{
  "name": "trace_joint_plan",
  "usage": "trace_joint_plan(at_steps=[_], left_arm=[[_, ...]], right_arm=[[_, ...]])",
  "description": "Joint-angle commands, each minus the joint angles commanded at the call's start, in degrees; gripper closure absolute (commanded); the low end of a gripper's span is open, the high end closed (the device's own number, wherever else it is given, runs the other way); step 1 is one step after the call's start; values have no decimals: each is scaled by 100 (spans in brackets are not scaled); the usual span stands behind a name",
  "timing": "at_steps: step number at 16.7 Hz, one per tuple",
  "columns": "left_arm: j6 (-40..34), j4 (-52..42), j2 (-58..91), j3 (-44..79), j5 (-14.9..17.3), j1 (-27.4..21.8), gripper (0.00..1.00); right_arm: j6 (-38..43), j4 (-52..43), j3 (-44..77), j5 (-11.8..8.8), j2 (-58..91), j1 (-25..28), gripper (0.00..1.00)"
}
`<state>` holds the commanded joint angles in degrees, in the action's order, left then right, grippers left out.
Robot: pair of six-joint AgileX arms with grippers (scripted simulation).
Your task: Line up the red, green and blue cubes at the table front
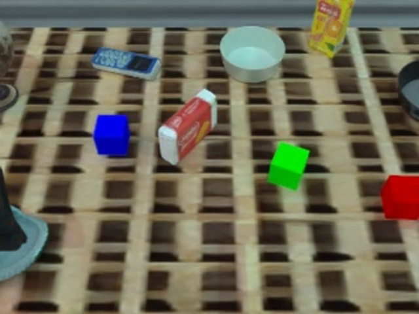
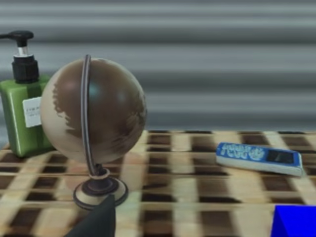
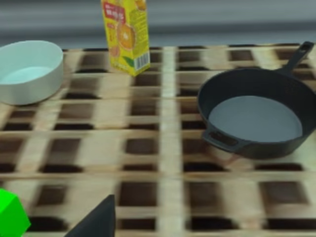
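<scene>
The blue cube (image 1: 111, 134) stands left of middle on the table (image 1: 216, 261). The green cube (image 1: 288, 165) sits right of centre, turned a little. At the table's right edge is the red cube (image 1: 400, 196), partly cut off by the frame. Only my left arm appears in the top view. In the left wrist view, one dark fingertip (image 2: 102, 219) of my left gripper shows, with bare table beside it and the blue cube (image 2: 295, 222) off to the side. The right wrist view shows one dark fingertip (image 3: 101, 219) of my right gripper and a corner of the green cube (image 3: 10, 217). Both grippers hold nothing.
A red-and-white box (image 1: 188, 125) lies between the blue and green cubes. At the back are a blue remote (image 1: 126, 63), a white bowl (image 1: 252, 53) and a juice carton (image 1: 330, 25). A black pan (image 1: 411, 88) sits far right. A globe (image 2: 94, 118) and a green pump bottle (image 2: 22, 113) stand far left.
</scene>
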<state>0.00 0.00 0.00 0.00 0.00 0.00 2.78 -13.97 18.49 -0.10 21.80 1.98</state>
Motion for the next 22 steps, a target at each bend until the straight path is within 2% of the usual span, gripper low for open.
trace_joint_plan(at_steps=[8,12,17,22], left_arm=[[0,0,0,0,0,0,0],[0,0,0,0,0,0,0],[0,0,0,0,0,0,0],[0,0,0,0,0,0,0]], right_arm=[[472,-2620,3077,14,4917,319,0],[677,-3712,4441,12,6827,465,0],[841,-4500,5605,14,8230,577,0],[868,-4618,5803,14,8458,596,0]])
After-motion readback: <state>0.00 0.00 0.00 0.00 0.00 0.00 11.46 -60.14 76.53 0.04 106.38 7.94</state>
